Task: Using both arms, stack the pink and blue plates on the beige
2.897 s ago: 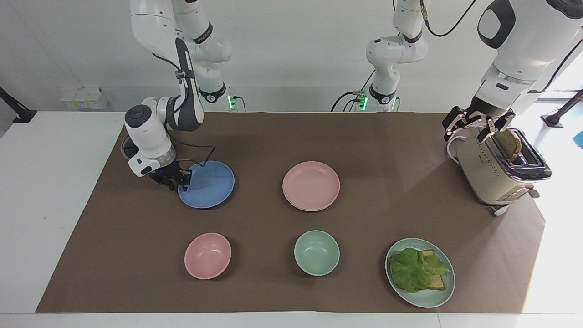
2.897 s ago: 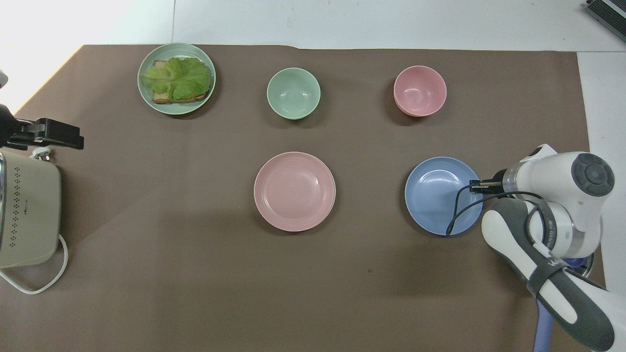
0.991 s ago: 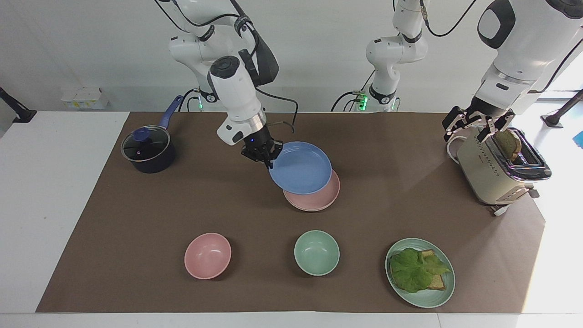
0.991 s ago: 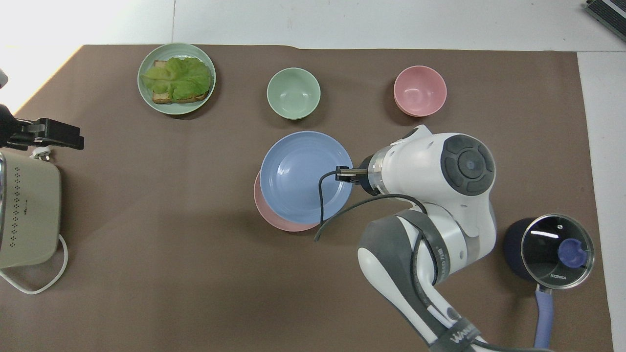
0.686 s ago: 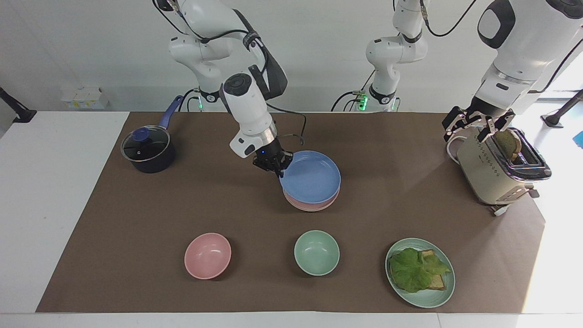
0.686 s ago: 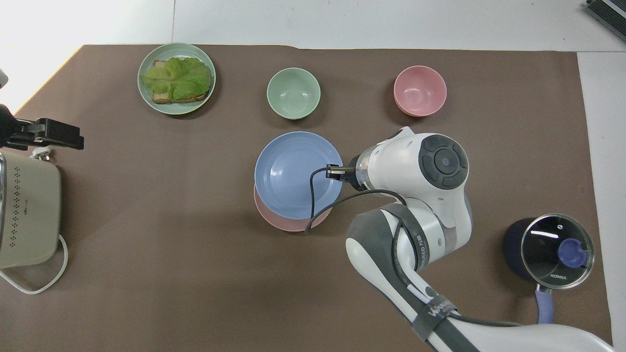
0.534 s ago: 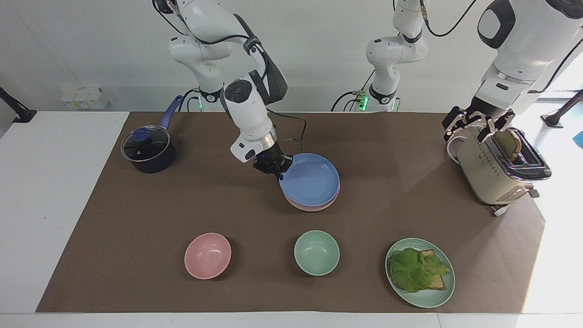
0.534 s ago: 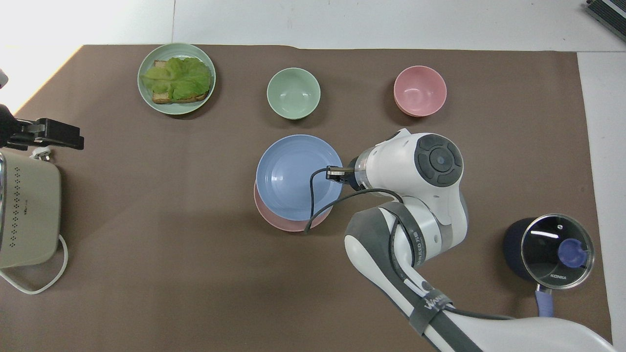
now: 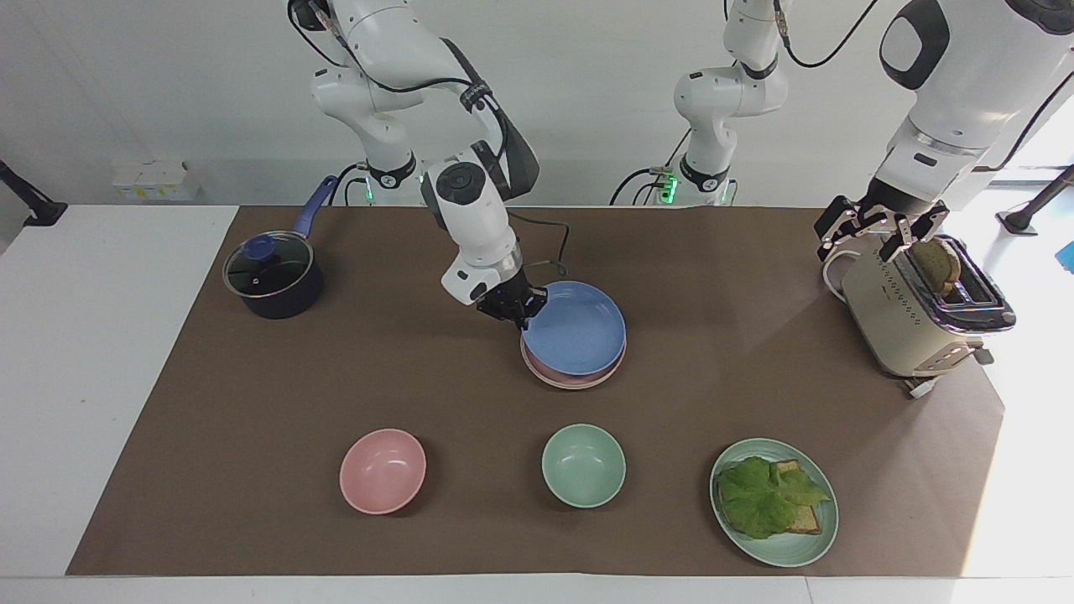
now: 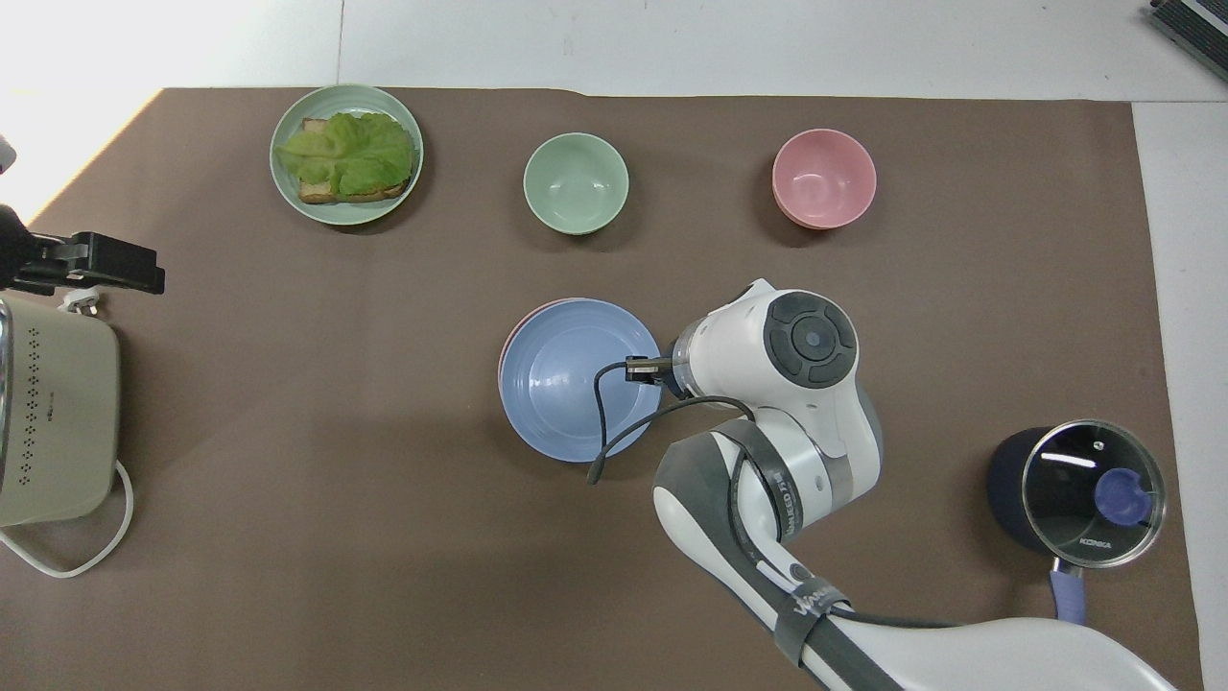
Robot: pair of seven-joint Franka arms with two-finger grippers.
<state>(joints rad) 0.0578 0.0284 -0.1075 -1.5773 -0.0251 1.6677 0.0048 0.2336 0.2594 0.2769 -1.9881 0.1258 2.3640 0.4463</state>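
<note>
The blue plate [image 9: 575,329] [image 10: 561,393] is held nearly level just above the pink plate [image 9: 575,382] [image 10: 513,326] at the middle of the table. Only a thin arc of the pink rim shows around it. My right gripper [image 9: 513,315] [image 10: 633,371] is shut on the blue plate's rim, on the side toward the right arm's end. The beige plate is hidden from view. My left gripper [image 9: 877,231] [image 10: 96,264] hangs open over the toaster and holds nothing.
The cream toaster [image 9: 919,315] with a slice of bread in it stands at the left arm's end. A lidded dark pot [image 9: 273,277] stands at the right arm's end. Farther from the robots are a pink bowl [image 9: 383,470], a mint bowl [image 9: 583,465] and a mint plate [image 9: 789,554] with lettuce and toast.
My right gripper carried the blue plate from the right arm's end to above the pink plate, and is now lowering it toward that plate. The left arm has not moved.
</note>
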